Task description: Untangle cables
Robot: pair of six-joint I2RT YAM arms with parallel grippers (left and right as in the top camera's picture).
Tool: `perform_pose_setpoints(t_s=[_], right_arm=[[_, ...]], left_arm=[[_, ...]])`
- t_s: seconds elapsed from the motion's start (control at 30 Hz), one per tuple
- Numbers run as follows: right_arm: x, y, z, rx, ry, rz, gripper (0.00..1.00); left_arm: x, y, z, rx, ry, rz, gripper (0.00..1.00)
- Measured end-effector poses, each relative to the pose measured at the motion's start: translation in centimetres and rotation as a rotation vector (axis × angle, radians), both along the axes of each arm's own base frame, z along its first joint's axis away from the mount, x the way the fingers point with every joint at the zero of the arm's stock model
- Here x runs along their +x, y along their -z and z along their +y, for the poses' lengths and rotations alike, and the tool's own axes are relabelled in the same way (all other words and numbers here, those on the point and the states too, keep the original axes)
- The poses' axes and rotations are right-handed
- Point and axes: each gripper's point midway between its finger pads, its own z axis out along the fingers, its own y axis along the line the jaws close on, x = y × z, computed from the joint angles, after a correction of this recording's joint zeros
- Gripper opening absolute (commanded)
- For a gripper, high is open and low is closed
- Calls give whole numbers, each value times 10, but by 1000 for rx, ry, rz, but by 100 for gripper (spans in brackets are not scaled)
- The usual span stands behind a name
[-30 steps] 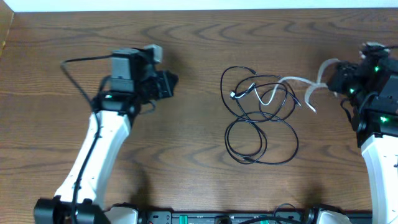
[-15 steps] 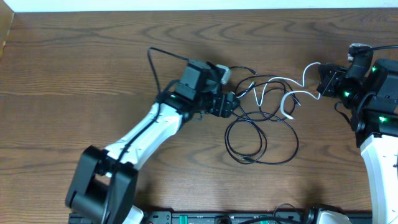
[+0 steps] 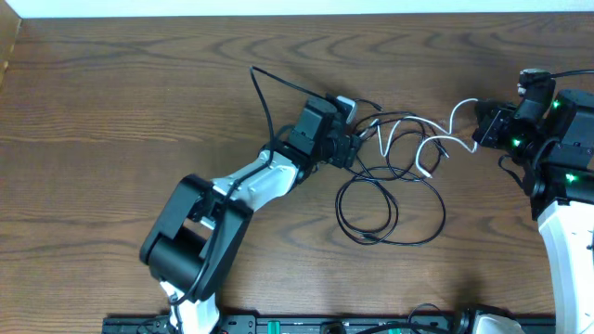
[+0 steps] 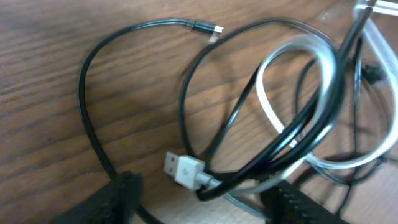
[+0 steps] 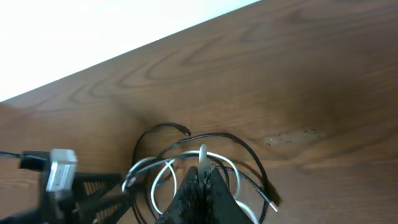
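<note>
Cables [image 3: 388, 176] lie tangled mid-table. Right gripper [image 5: 202, 177] is clamped on the white cable [image 4: 298, 42]; left gripper [image 4: 204, 190] gapes around its plug [image 4: 183, 169] and the black cable [image 4: 81, 93]. Closing there could pinch both, and pulling would then tighten the tangle.

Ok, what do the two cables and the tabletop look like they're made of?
White cable: smooth, slightly glossy jacket, probably plastic or rubber, since it bends in soft loops.
White plug: moulded plastic body, with what may be a metal tip.
Black cable: thin, similar sheathing with a faint sheen.
Table: dark brown wood grain, either solid wood or laminate; the look leaves it open.
</note>
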Motion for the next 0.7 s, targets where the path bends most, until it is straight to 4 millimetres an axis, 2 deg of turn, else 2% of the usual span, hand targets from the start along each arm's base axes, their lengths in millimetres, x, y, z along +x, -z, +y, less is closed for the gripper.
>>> perform_pose_setpoints(t_s=[0.1, 0.13, 0.3, 0.37, 0.43, 0.57, 0.63, 0.7], right_arm=[[0, 0, 0, 1, 0, 3, 1], [0, 1, 0, 0, 0, 3, 1], [-1, 2, -2, -6, 11, 11, 1], [-1, 4, -4, -13, 23, 19, 1], [-2, 6, -7, -21, 35, 30, 1], [-5, 11, -10, -29, 52, 53, 1], [-6, 13, -10, -30, 56, 62, 1], [-6, 14, -13, -39, 69, 68, 1]], left_arm=[[0, 9, 2, 21, 1, 5, 9], [0, 8, 1, 15, 1, 7, 8], [-3, -8, -3, -41, 26, 16, 8], [-5, -31, -3, -97, 38, 13, 8], [-3, -69, 2, -168, 37, -21, 7], [-8, -119, 26, -228, 5, -31, 7], [-18, -121, 42, -214, -22, 32, 7], [-32, -110, 53, -185, -43, 125, 7]])
